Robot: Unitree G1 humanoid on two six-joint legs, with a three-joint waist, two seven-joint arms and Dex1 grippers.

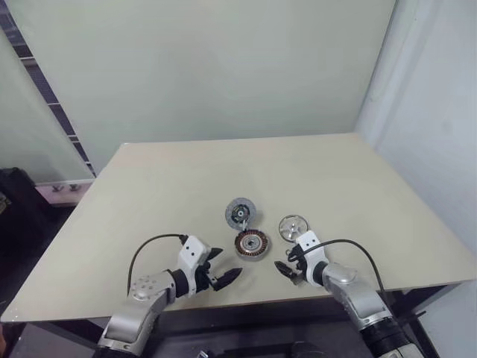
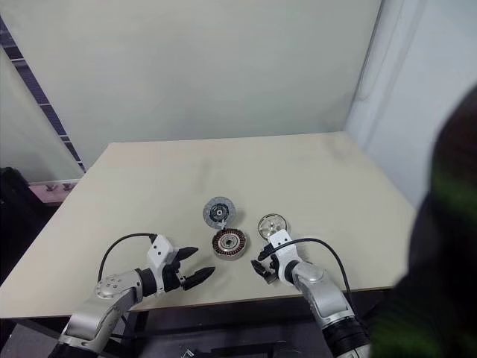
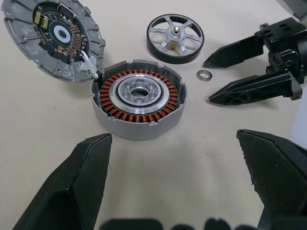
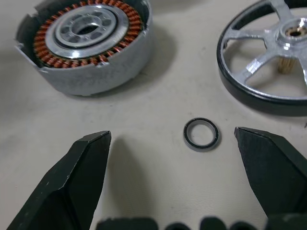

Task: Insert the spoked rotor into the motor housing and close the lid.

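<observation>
Both claws were wide open and empty. The left gripper (image 1: 226, 274) hovered low over the table (image 1: 149, 194) just short of the motor housing (image 1: 252, 244), its tips aimed at it. The right gripper (image 1: 290, 268) sat near the front edge, pointing toward the small ring (image 4: 201, 134) that lay between its fingertips (image 4: 86, 163) in the right wrist view. The spoked rotor (image 1: 293, 226) lay flat on the table just beside the housing, on the right, apart from it. The lid (image 1: 241, 212) lay behind the housing, dark circuit face up, its edge touching or overlapping the housing rim. Rotor not yet picked, housing open, copper windings exposed. Risks, as a judgement: the right claw looked lined up on the tiny ring rather than the rotor, so it could pinch the wrong part or knock it away; the rotor is thin and flat, so a grip on its rim could slip; the lid could be nudged off.
</observation>
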